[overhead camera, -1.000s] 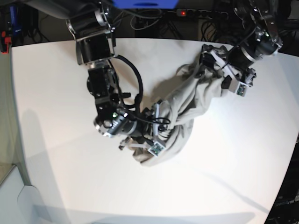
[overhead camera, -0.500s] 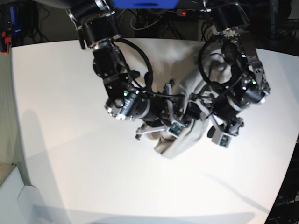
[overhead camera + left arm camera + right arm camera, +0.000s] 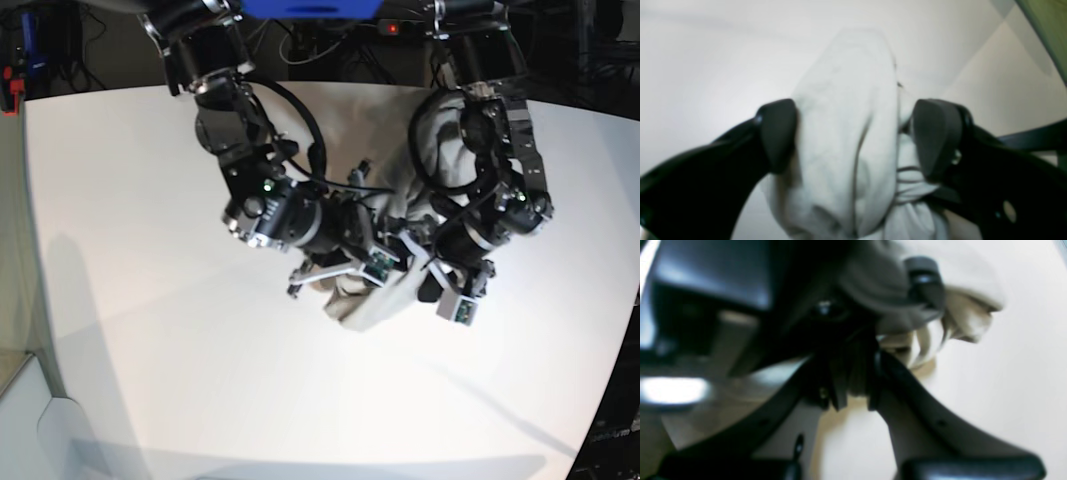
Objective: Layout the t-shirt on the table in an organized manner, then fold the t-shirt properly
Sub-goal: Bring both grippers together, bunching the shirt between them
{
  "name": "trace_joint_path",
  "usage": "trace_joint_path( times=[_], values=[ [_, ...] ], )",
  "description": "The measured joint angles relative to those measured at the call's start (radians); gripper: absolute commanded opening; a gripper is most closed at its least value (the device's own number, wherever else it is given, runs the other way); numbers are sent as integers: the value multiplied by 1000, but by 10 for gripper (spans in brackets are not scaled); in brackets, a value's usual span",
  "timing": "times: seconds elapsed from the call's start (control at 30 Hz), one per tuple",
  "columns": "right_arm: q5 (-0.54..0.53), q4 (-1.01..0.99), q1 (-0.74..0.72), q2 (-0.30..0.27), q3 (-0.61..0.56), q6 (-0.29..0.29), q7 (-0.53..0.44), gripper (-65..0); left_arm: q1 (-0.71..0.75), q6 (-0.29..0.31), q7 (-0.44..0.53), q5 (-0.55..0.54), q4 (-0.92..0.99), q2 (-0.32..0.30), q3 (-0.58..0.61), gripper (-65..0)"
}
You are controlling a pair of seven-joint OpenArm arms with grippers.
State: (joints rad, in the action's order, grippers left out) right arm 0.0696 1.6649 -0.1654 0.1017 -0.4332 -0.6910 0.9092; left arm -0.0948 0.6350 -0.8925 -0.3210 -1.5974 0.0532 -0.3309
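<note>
Since the earlier frame both arms had swung together, bunching the t-shirt (image 3: 385, 290) mid-table (image 3: 150, 330). The right hand (image 3: 853, 386) pinched a fold; the left hand (image 3: 853, 133) stood wide around cloth, its hold uncertain. That side could slip, leaving a tangled heap.

The t-shirt (image 3: 385, 290) lies bunched on the bench (image 3: 150, 200), slightly right of the middle in the base view and trailing back toward the far edge. The right gripper (image 3: 365, 262) sits on the bundle's left side and the left gripper (image 3: 440, 285) on its right, the two close together. In the left wrist view a fold of cloth stands between the spread jaws; the right jaws seem to pinch a fold, though that view is blurred.
</note>
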Motion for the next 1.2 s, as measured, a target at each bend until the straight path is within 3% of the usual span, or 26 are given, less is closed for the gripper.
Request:
trace_joint_path(
  times=[0.1,0.13,0.27,0.33,0.7,0.9,1.2],
  values=[
    [0,4,-2,-2,0,0,-6,-650,6,-1,15,-6,1,-1,0,-149],
    [-2,4,-3,-5,-2,-1,-5,-650,8,-1,15,-9,2,-1,0,-201],
    [-18,4,-8,-16,-2,-4,-23,-650,11,12,6,-19,-1,-26,3,-523],
    [-18,6,-14,-17,1,-4,-32,-650,14,3,-13,19,-1,-36,-1,-641],
    [-26,11,-37,-54,10,-4,-53,-650,19,4,-31,16,-8,-95,-1,-647],
    [-53,13,-64,-48,117,-12,-65,-650,51,9,-18,-11,-15,-151,0,-646],
    [-93,13,-109,-80,234,-32,-79,-650,55,43,17,-54,34,-173,-129,-646]
  ],
)
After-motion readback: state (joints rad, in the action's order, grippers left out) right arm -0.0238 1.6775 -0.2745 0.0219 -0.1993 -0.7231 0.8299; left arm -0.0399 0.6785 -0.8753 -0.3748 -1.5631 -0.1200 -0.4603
